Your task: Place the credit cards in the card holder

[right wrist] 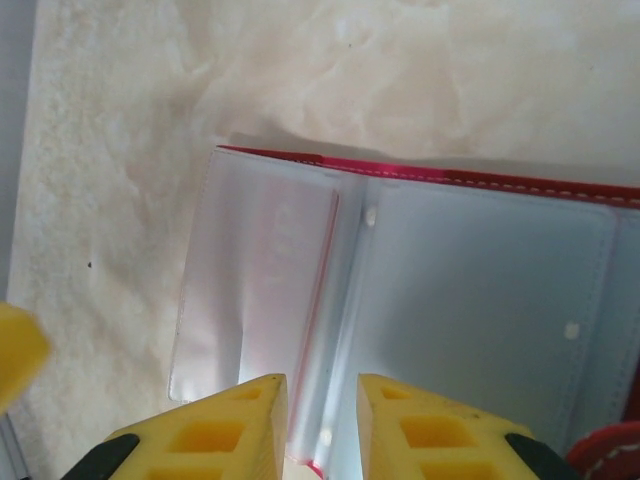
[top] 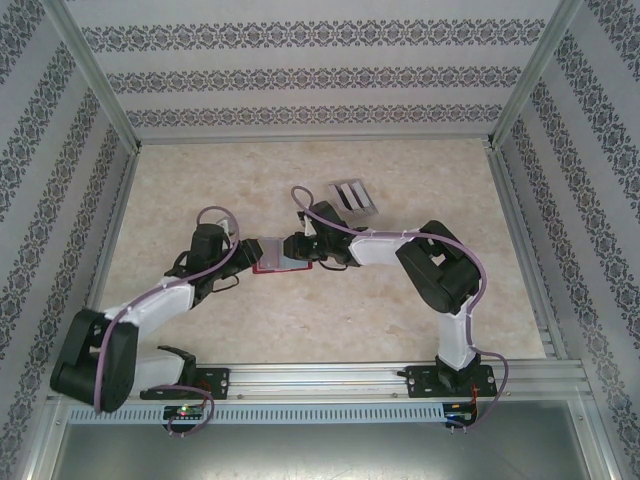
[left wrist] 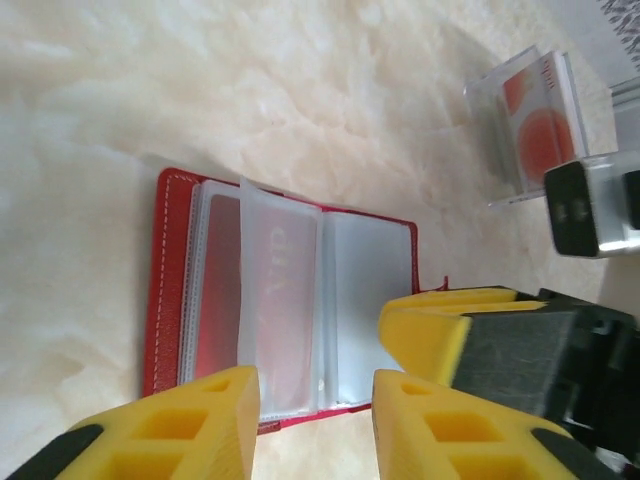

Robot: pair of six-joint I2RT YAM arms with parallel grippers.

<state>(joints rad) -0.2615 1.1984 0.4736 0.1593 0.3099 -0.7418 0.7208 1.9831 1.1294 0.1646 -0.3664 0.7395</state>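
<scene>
Top external view: holder (top: pixel 283 264) lies open mid-way across the table (top: pixel 330 330), between both grippers.
Left gripper (left wrist: pixel 315 385) hangs over its edge, fingers spread, gripping nothing. Right gripper (right wrist: pixel 322 392) has fingers nearly together, a clear sleeve (right wrist: pixel 315 330) running into the gap; whether it is pinched, I cannot tell. A red card (left wrist: pixel 285 300) sits sleeved; the stand (top: pixel 352 196) is just far-right.

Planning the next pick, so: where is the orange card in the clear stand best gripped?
Probably its upper edge, coming from above: the orange card stands on edge in the stand, whose walls flank its faces lower down, so only the top looks free for a pinch across both faces.
</scene>
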